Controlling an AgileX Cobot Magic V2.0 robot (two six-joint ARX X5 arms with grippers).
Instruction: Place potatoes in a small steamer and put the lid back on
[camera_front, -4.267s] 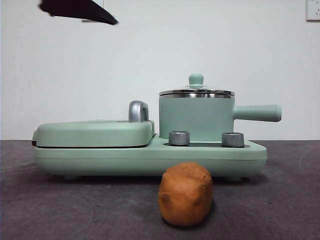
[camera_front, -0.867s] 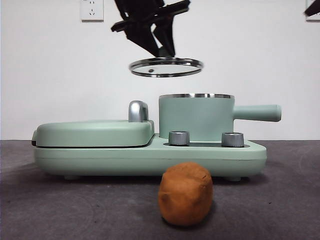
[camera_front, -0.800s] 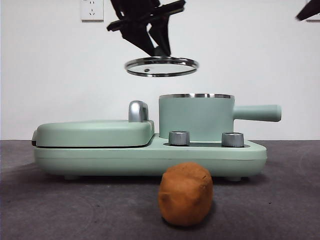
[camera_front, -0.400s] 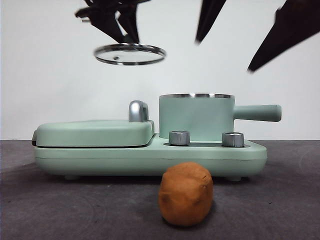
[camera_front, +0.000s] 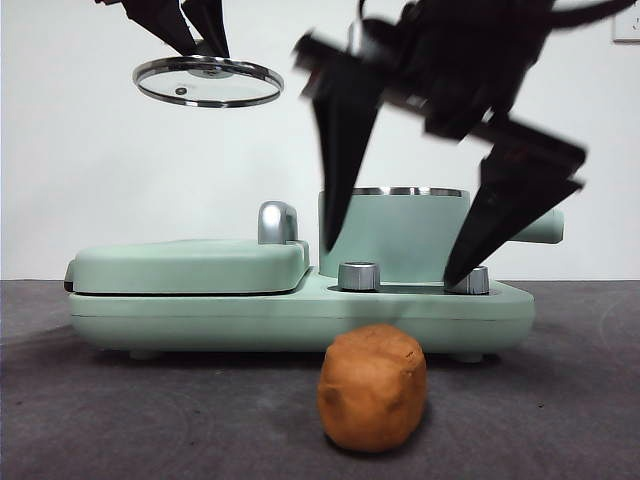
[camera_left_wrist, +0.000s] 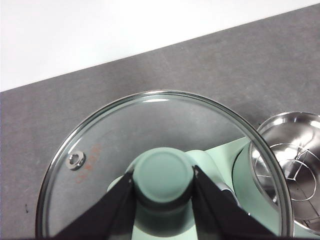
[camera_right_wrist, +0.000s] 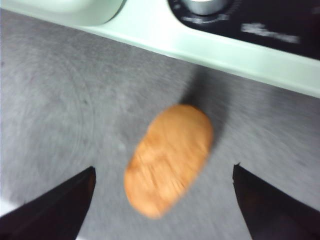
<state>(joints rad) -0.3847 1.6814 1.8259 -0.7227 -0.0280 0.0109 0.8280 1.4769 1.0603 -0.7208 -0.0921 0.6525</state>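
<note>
The left gripper (camera_left_wrist: 162, 200) has its jaws clamped tight on the knob (camera_left_wrist: 163, 175) of the glass lid (camera_front: 208, 81), holding it up in the air, level, well above the flat green griddle cover (camera_front: 190, 266) and off to the side of the pot; so the steamer pot (camera_front: 395, 235) sits open on its mint-green base (camera_front: 300, 315), steel rim showing, and the left wrist view catches a metal rack inside it (camera_left_wrist: 295, 167); the right gripper (camera_front: 395, 262) hangs in front of the pot with its two black jaws spread wide, nothing in them, tips down around the level of the two silver dials (camera_front: 359, 276); it's a bit blurred; the potato (camera_front: 371, 387) lies on the dark grey table (camera_front: 120, 420), just in front of the base's front edge, right below and between those open jaws, not touched by either.
</note>
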